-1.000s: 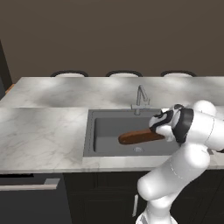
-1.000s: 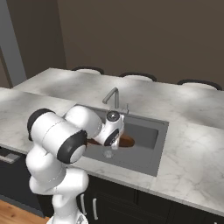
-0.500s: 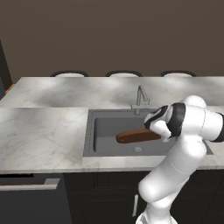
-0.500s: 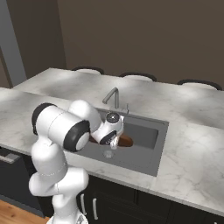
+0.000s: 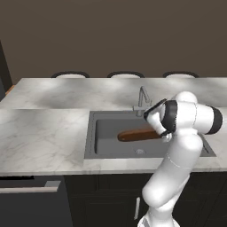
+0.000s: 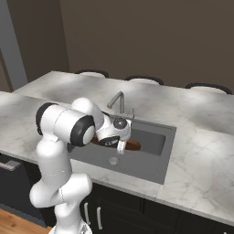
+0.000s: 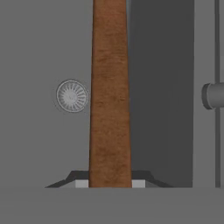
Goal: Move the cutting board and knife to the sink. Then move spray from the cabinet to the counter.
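Three chair backs [image 5: 125, 74] line the far edge of the counter [image 5: 48, 133], a white-grey veined marble top spanning the middle of both base views under a plain brown wall. Dark cabinet fronts with silver handles [image 5: 29, 189] fill the lower left of the left base view. Centre frame, the dark grey sink [image 5: 104, 139] is recessed into the marble, its thin silver faucet [image 5: 142, 98] at the back rim. Over the basin, the cutting board [image 5: 137, 135] stretches leftward from the gripper [image 7: 110, 183], whose fingers are clamped tight on its near end. The robot's wrist and gripper hide most of the board in the right base view. Looking down the board's length, the hand view picks out the round drain [image 7: 71, 96], left of centre.
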